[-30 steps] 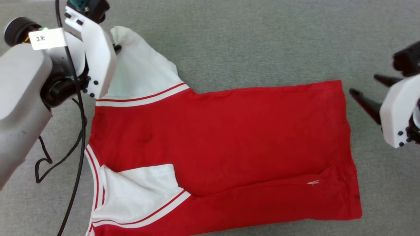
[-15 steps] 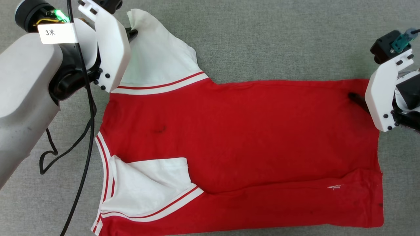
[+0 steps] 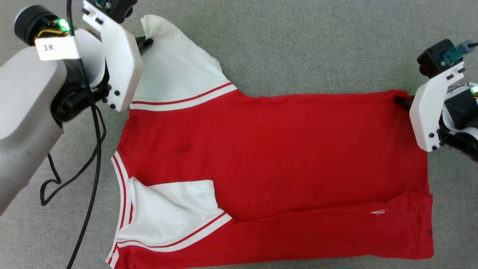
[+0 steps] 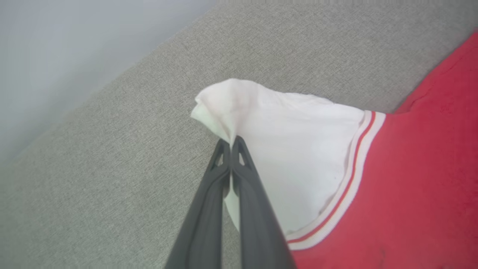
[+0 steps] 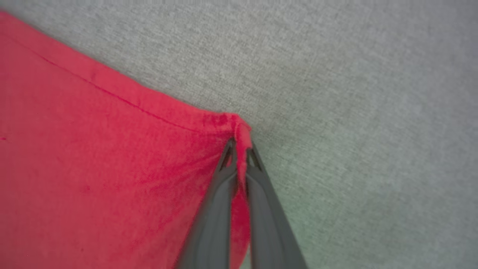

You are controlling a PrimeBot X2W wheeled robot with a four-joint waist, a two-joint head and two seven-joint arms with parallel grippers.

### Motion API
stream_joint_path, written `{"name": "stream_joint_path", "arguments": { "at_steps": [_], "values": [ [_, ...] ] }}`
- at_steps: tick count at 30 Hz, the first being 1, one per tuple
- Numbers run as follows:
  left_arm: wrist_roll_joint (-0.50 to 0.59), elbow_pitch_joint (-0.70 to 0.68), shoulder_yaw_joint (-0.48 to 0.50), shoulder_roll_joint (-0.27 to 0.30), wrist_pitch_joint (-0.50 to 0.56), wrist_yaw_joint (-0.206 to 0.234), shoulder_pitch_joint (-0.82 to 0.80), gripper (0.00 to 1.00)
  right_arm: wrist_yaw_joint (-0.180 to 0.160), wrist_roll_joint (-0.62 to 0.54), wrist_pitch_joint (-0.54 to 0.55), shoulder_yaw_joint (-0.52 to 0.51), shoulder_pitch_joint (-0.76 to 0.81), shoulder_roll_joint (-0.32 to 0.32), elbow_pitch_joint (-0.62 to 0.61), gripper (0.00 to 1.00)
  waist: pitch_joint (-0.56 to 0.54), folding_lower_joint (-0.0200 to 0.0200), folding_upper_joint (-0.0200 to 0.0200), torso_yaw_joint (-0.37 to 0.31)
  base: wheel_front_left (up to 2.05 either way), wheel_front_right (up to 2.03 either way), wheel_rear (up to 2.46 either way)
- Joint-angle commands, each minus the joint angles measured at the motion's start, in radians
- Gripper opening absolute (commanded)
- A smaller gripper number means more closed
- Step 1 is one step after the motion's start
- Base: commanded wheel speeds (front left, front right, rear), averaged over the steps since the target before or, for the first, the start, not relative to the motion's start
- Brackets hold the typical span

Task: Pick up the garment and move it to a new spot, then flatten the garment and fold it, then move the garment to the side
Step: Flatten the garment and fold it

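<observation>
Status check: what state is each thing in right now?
garment: spread on the grey surface, near edge folded over.
far sleeve: tip pinched and bunched.
near sleeve: folded onto the red body.
left gripper: jaws shut on far sleeve tip.
right gripper: jaws shut on far hem corner.

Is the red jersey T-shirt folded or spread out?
Partly folded: the red jersey T-shirt has its near side turned over the body, white sleeve on top; the far side lies spread.

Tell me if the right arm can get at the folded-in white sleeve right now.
Probably not: the right end effector is shut on the garment's red hem corner, and that sleeve lies at the opposite end.
</observation>
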Motion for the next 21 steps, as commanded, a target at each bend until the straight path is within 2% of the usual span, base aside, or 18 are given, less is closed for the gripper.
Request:
{"name": "stream_joint_path", "arguments": {
  "at_steps": [1,6,10,21],
  "values": [
    [-0.003,-0.006,0.003,0.009,-0.015,0.001,0.022,0.0,-0.001,0.012,-0.029,0.006,0.013,-0.002,0.011,0.0,-0.019,0.0001,-0.0001,-0.001,0.0,0.0,0.0],
    [-0.014,-0.049,0.006,0.039,-0.058,0.018,0.086,0.0,-0.001,0.049,-0.144,0.006,0.049,-0.022,-0.015,0.0,-0.076,0.0001,-0.0001,0.003,0.0,0.0,0.0],
    [-0.029,-0.108,0.011,0.068,-0.096,0.048,0.156,0.0,-0.001,0.069,-0.213,-0.002,0.1,-0.044,-0.041,0.0,-0.125,0.0001,-0.0001,0.012,0.0,0.0,0.0],
    [-0.071,-0.289,0.006,0.178,-0.161,0.151,0.367,0.0,-0.001,0.089,-0.275,-0.046,0.277,-0.09,-0.14,0.0,-0.241,0.0001,-0.0001,0.032,0.0,0.0,0.0]
  ]
}}
